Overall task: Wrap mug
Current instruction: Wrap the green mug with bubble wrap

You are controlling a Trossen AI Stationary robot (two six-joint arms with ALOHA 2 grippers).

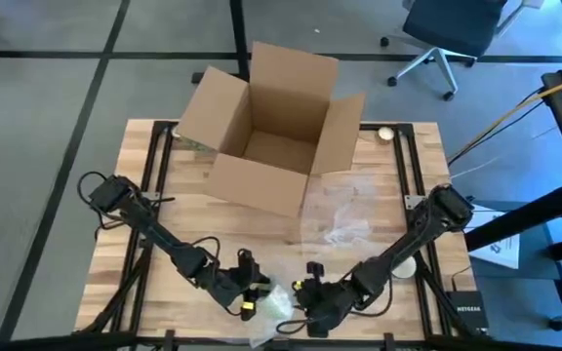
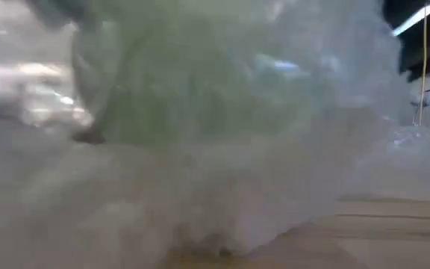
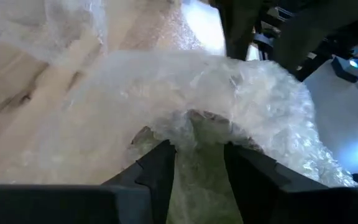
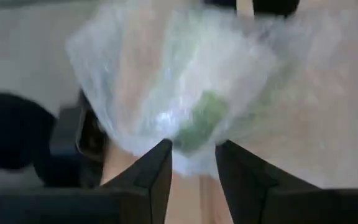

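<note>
The green mug [image 4: 201, 121] sits inside a bundle of clear bubble wrap [image 1: 275, 304] near the middle of the table's near edge. The bundle fills the low view [image 2: 200, 112], where a green tint shows through. My left gripper [image 1: 252, 292] is at the bundle's left side and is shut on it. My right gripper [image 1: 306, 291] is at its right side, with an end of the wrap just beyond its open fingertips. Only patches of the mug show through the wrap. My left gripper pinches the wrapped bundle between its two fingers, over a bunched fold of bubble wrap [image 3: 194, 134] with green showing behind it. It comes slanting down from the table's left. The bundle rests on the table. My right gripper is open just short of the bundle, with nothing between its two fingertips [image 4: 165, 155]. It comes from the table's right, slanting down.
An open cardboard box [image 1: 271, 127] stands at the table's far middle. A loose sheet of bubble wrap [image 1: 340, 219] lies between the box and my right arm. A small round object [image 1: 386, 134] lies at the far right, and a pale disc [image 1: 405, 265] near the right edge.
</note>
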